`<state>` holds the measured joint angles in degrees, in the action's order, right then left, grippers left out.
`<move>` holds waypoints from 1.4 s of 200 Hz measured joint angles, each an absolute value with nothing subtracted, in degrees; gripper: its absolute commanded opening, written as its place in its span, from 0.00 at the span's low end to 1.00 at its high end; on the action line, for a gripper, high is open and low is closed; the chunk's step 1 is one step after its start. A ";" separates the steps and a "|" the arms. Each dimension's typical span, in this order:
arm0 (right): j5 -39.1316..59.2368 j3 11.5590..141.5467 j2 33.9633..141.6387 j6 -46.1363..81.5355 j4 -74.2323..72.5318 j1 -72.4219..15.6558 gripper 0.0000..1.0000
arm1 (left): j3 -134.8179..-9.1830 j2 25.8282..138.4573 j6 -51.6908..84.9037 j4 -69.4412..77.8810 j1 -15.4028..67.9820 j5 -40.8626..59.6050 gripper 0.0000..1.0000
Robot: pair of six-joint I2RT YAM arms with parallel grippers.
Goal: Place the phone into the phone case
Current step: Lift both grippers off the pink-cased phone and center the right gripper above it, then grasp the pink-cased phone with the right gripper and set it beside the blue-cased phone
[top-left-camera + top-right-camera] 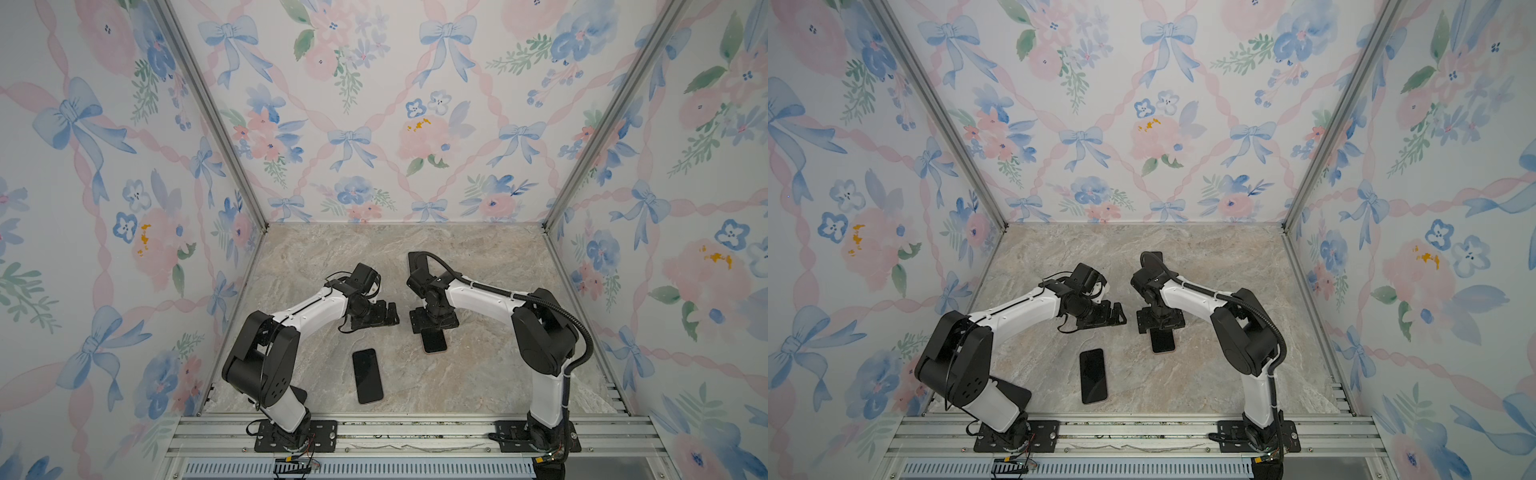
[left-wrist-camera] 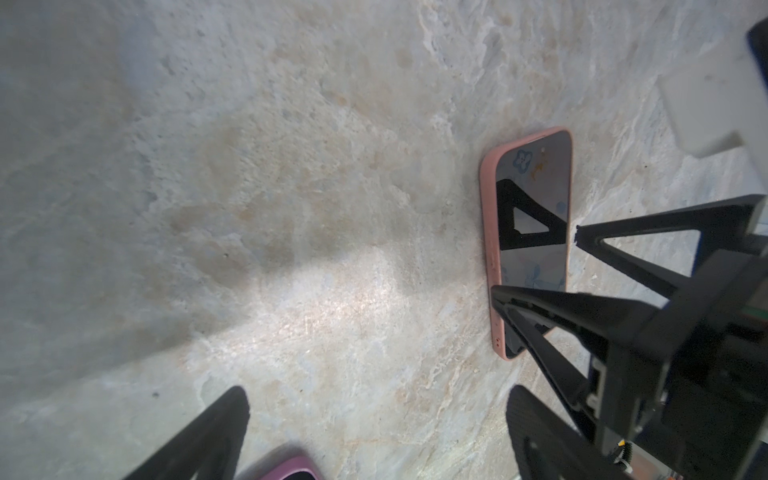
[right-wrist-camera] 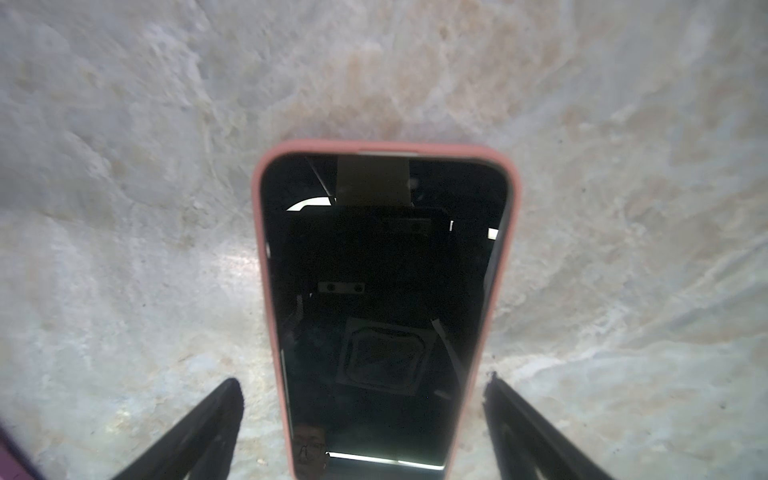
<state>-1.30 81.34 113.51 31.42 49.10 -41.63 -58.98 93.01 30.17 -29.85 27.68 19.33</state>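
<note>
Two phones lie flat on my marbled stone surface (image 1: 478,257). One dark-screened phone (image 3: 382,299) sits inside its salmon-pink phone case (image 3: 266,291), between the spread fingers of my right gripper (image 3: 361,432), untouched. The second phone (image 1: 367,375), purple-edged, lies near the front. My left gripper (image 2: 374,432) hangs wide open, empty.

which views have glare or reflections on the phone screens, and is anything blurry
Right wrist view: the glass of the phone in the pink case mirrors the camera rig above, sharp at centre, table softer toward the edges. Left wrist view: that screen reflects the wallpaper and a finger of the right gripper; near fingers are blurred. Top views: the other phone looks plain black, no glare.
</note>
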 measured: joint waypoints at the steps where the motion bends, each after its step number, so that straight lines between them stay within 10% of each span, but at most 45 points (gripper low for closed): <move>1: -1.30 81.30 113.54 31.42 49.08 -41.60 0.88 | -58.98 93.01 30.20 -29.85 27.68 19.33 0.98; 91: -0.23 80.42 114.04 32.23 48.10 -40.99 0.69 | -58.98 93.01 30.17 -29.85 27.68 19.33 0.98; 280: -2.42 100.66 118.72 26.46 55.16 -26.04 0.64 | -69.89 97.41 30.17 -29.67 26.48 20.86 0.98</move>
<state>-2.42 100.66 118.72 26.46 55.16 -26.04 -69.89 97.41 30.17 -29.67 26.48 20.86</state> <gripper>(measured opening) 0.738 0.979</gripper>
